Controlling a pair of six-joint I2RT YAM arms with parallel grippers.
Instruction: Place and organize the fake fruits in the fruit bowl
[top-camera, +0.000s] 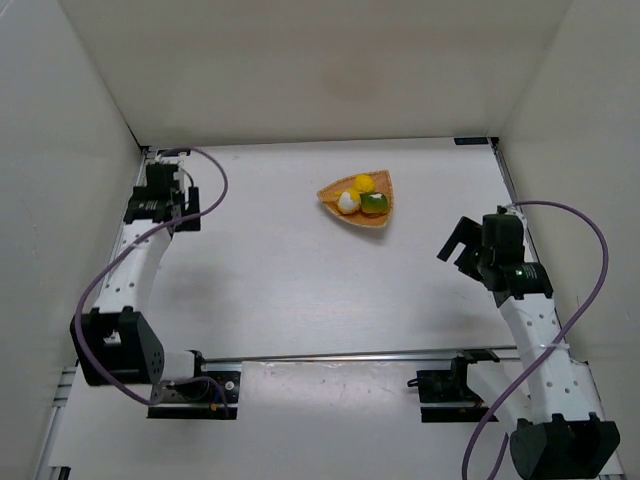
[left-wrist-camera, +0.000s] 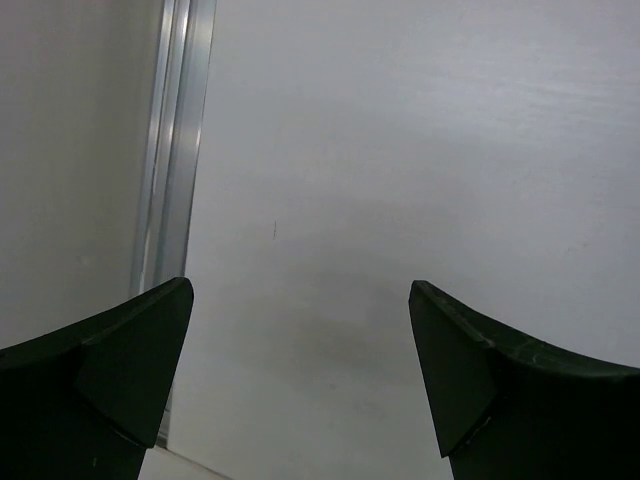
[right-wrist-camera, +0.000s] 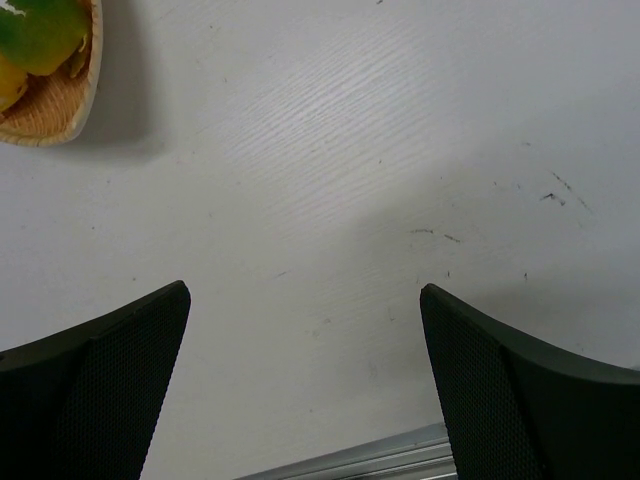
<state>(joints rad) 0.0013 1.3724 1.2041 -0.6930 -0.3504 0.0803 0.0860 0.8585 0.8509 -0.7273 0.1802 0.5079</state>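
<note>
While both arms' jaws gape empty, the corner-cropped fruit bowl (right-wrist-camera: 55, 112) apparently holds 3 fake fruits (top-camera: 362, 196).

A robotics lab test cell: a white wood-grain tabletop (top-camera: 300, 270) boxed in by plain off-white panel walls (top-camera: 300, 70), with a silver aluminium rail (top-camera: 350, 354) and looping purple cables (top-camera: 603, 243).

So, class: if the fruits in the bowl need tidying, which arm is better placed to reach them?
Probably the right arm: its open fingers sit nearer the bowl, whose rim shows in its wrist view. The left arm is at the far left corner, with no bowl in its view.
</note>
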